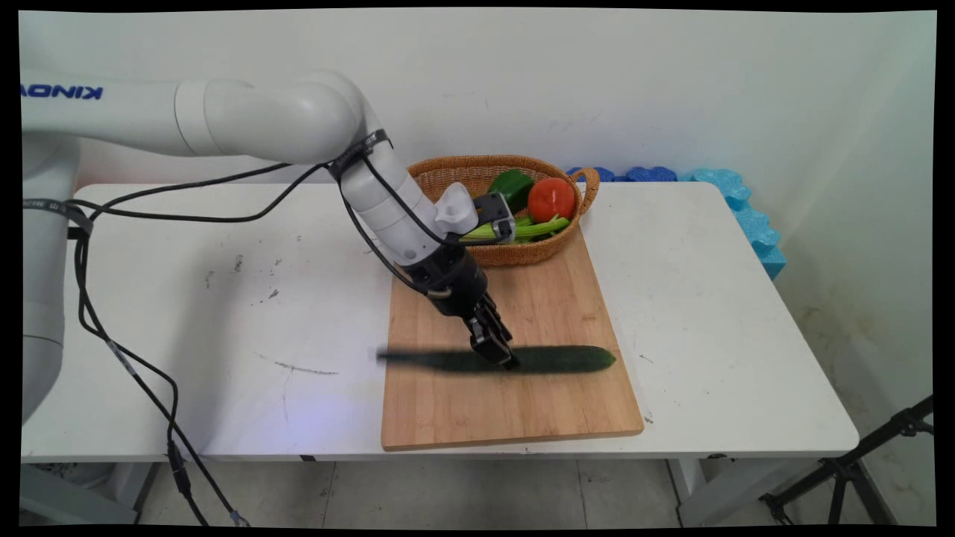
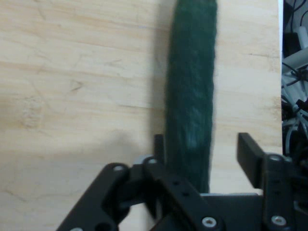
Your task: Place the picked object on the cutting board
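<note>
A cucumber (image 1: 567, 359) is met by the gripper (image 1: 501, 356) on a bamboo cutting board (image 1: 522, 418); a wicker basket (image 1: 462, 175) is set behind.

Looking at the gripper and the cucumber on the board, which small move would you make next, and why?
Probably close the fingers. In the hand view the cucumber lies between the open fingers, with a gap on one side. In the main view the gripper is already down at the cucumber on the cutting board, so no further descent seems needed.

white Kinova arm (image 1: 298, 123): reached in from the left, angled downward | black two-finger gripper (image 1: 498, 356): lowered, fingers (image 2: 250, 153) held apart
</note>
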Robot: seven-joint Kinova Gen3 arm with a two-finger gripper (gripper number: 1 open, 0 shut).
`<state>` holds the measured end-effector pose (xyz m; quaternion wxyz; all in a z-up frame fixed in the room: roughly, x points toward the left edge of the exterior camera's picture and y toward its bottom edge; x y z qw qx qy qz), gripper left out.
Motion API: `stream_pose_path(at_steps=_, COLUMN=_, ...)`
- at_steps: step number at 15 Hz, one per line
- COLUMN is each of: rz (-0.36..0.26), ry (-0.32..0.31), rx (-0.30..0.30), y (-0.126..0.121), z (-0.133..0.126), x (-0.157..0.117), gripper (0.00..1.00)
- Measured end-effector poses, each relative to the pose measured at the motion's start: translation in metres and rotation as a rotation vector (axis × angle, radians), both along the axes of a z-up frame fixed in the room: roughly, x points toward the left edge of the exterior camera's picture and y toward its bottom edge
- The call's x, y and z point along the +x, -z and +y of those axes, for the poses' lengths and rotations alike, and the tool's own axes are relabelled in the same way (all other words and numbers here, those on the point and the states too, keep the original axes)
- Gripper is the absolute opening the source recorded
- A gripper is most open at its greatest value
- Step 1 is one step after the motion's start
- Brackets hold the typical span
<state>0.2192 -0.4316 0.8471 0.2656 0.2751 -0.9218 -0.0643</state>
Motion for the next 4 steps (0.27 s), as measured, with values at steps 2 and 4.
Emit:
stream_pose_path(at_steps=2, rz=-0.004, ry=-0.008, rx=0.001, y=0.0041, z=0.0003, x=-0.0011, gripper=1.00)
stream_pose_path(at_steps=4, rz=-0.006, ry=-0.014, rx=0.000, y=0.0070, z=0.0004, x=-0.0029, gripper=1.00)
